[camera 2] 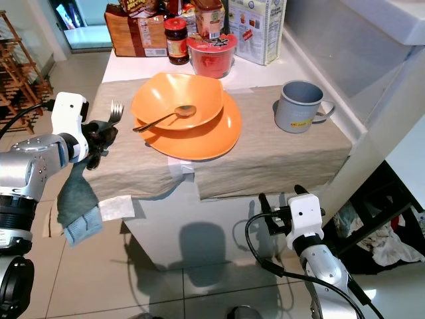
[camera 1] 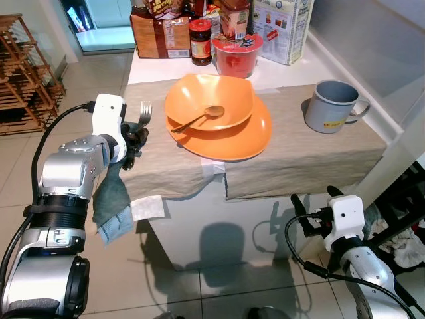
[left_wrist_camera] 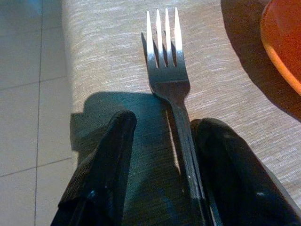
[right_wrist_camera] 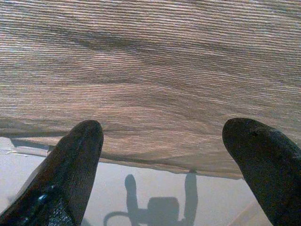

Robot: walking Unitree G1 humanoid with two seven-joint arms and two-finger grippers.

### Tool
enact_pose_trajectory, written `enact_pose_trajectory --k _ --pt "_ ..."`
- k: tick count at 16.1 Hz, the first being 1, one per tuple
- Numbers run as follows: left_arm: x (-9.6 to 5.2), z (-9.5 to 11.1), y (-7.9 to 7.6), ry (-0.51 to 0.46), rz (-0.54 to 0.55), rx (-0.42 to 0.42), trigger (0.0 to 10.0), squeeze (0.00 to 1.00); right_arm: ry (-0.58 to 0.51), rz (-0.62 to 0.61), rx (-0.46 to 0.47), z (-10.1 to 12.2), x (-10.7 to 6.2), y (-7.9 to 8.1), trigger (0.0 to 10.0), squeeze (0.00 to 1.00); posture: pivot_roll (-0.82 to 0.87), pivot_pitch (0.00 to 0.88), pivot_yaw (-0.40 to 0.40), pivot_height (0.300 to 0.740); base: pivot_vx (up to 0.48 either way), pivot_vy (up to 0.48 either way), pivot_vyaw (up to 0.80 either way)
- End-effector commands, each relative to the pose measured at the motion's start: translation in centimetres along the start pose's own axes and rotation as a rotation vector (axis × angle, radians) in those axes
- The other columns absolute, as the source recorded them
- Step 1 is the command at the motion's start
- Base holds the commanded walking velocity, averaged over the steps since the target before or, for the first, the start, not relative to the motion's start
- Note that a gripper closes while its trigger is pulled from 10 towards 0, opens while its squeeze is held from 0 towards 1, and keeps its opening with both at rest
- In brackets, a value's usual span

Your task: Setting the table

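Note:
A silver fork (left_wrist_camera: 164,56) lies on the beige tablecloth (camera 1: 299,159) near the table's left edge, tines pointing away from me. My left gripper (camera 1: 136,136) sits over its handle with its fingers apart; the handle runs along the inside of one finger (left_wrist_camera: 221,155). To the right stand an orange bowl (camera 1: 212,96) with a spoon (camera 1: 199,118) in it, stacked on an orange plate (camera 1: 246,136), and a grey mug (camera 1: 332,106). My right gripper (camera 1: 312,199) hangs open below the table's front edge, facing the hanging cloth (right_wrist_camera: 150,70).
A red tub (camera 1: 236,56), a jar (camera 1: 200,41) and food boxes (camera 1: 282,26) crowd the table's far end. A dark teal towel (camera 1: 109,199) hangs under my left arm. A wooden rack (camera 1: 23,73) stands at the left, laundry (camera 1: 405,246) on the floor at the right.

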State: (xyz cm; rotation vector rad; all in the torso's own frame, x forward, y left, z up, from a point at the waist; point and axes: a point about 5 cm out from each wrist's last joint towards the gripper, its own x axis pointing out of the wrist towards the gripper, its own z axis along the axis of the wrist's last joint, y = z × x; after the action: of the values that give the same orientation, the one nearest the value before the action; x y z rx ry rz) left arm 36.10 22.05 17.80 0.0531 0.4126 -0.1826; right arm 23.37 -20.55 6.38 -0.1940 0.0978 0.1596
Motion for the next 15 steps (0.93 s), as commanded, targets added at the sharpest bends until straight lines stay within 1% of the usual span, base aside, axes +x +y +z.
enact_pose_trajectory --k 1,2,3,5,8,10,12,13,14,15 --pt "0.2 -0.3 -0.7 0.035 -0.036 -0.005 10.0 0.0 -0.007 0.008 -0.009 0.4 0.1 0.1 10.0 0.0 -0.12 0.056 0.055 0.74 0.0 0.0 0.0" --pt "0.3 -0.5 -1.2 0.054 -0.053 -0.021 8.4 0.0 -0.006 0.008 -0.01 0.4 0.1 0.2 10.0 0.0 -0.12 0.057 0.056 0.74 0.0 0.0 0.0" --pt "0.3 -0.9 -1.5 0.088 -0.065 -0.04 0.0 0.0 -0.005 0.007 -0.01 0.4 0.1 0.2 10.0 0.0 -0.13 0.059 0.056 0.74 0.0 0.0 0.0" --pt "0.3 -1.3 -1.9 0.13 -0.087 -0.056 0.0 0.0 -0.003 0.006 -0.011 0.4 0.1 0.1 10.0 0.0 -0.13 0.06 0.055 0.74 0.0 0.0 0.0" --pt "0.5 -1.3 -2.1 0.157 -0.087 -0.024 0.0 0.0 -0.001 0.006 -0.012 0.4 0.2 0.1 10.0 0.0 -0.13 0.062 0.057 0.74 0.0 0.0 0.0" --pt "0.4 -1.4 -2.2 0.159 -0.092 -0.004 0.0 0.0 0.001 0.006 -0.011 0.3 0.2 0.2 10.0 0.0 -0.13 0.06 0.057 0.74 0.0 0.0 0.0" --pt "0.5 -1.1 -1.7 0.138 -0.062 0.021 0.0 0.0 0.001 0.006 -0.012 0.3 0.2 0.1 10.0 0.0 -0.13 0.061 0.057 0.74 0.0 0.0 0.0" --pt "0.5 -0.8 -1.7 0.12 -0.066 0.046 4.1 0.0 0.003 0.006 -0.013 0.3 0.2 0.1 10.0 0.0 -0.13 0.061 0.057 0.74 0.0 0.0 0.0" --pt "0.5 -0.6 -2.0 0.1 -0.083 0.052 10.0 0.0 0.003 0.007 -0.013 0.3 0.1 0.1 10.0 0.0 -0.13 0.065 0.057 0.74 0.0 0.0 0.0" --pt "0.6 -0.4 -2.1 0.089 -0.091 0.051 10.0 0.0 0.004 0.007 -0.013 0.3 0.1 0.1 10.0 0.0 -0.13 0.065 0.057 0.74 0.0 0.0 0.0"
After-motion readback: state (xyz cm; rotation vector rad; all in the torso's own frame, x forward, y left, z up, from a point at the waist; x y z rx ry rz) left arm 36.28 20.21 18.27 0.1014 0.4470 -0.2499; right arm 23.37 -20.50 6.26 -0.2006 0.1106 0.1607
